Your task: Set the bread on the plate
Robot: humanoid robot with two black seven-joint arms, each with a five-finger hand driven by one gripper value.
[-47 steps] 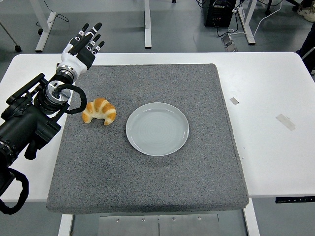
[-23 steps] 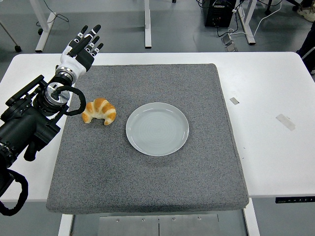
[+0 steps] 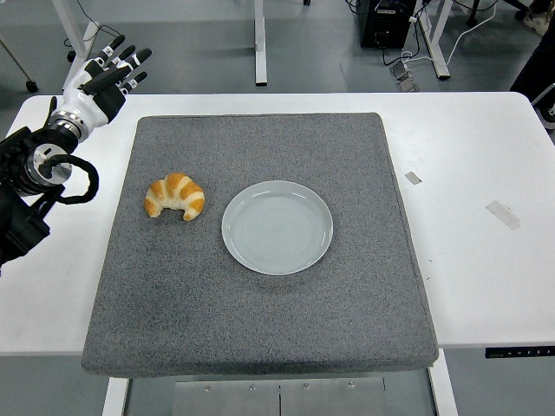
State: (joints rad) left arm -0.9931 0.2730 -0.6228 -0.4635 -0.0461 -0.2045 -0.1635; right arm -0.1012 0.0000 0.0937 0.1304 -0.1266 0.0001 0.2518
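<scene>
Fingers (image 3: 121, 62) of the left hand (image 3: 100, 82) were spread and straight, grasping nothing, raised near the far left corner of the surface (image 3: 486, 156). Well apart from those fingers, nearer the camera and a little to their right, the bread (image 3: 174, 196), a golden croissant, lay on a grey mat (image 3: 260, 321). Just beside the bread, on the side farther from the fingers, sat an empty pale plate (image 3: 277, 227); the two were close but not touching. The croissant would likely be light, soft and flaky, easily crushed or torn, so a gentle hold across its thick middle, fingers on one long side and thumb on the other, seemed the safest grasp, rather than the thin curved tips. The mat looked rough enough to keep it from sliding. Most of the left arm (image 3: 22, 199) was cut off by the picture's left edge. The right hand was not in view. The thumb was hard to make out among the other fingers, and the underside of the bread was hidden.
</scene>
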